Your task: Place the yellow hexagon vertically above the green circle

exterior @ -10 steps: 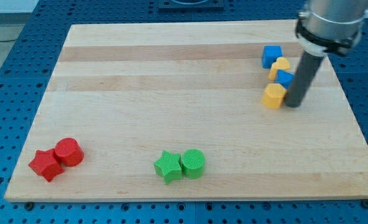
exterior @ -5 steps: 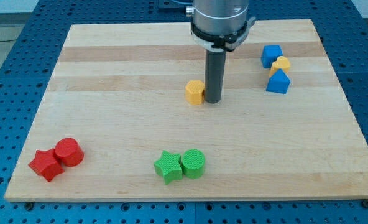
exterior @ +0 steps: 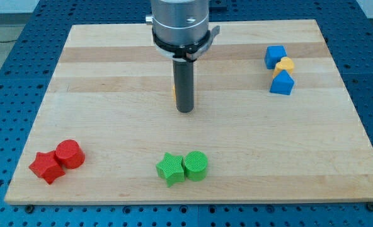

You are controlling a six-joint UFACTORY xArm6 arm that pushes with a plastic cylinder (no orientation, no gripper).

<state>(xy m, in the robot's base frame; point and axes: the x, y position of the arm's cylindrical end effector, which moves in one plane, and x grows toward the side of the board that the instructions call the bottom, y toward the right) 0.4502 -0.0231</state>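
My tip (exterior: pixel 184 110) rests on the board near the middle, a little toward the view's top. The yellow hexagon (exterior: pixel 174 91) is almost wholly hidden behind the rod; only a thin yellow sliver shows at the rod's left edge. The green circle (exterior: pixel 195 166) sits near the view's bottom, below and slightly right of my tip, touching a green star (exterior: pixel 169 168) on its left.
A red star (exterior: pixel 46 167) and a red circle (exterior: pixel 69 154) sit at the bottom left. At the top right stand a blue cube (exterior: pixel 275 56), another yellow block (exterior: pixel 285 64) and a second blue block (exterior: pixel 282 82), close together.
My rod has swept from the view's right to the middle, pushing the yellow hexagon leftward away from the blue blocks. The hexagon is now hidden behind the rod.
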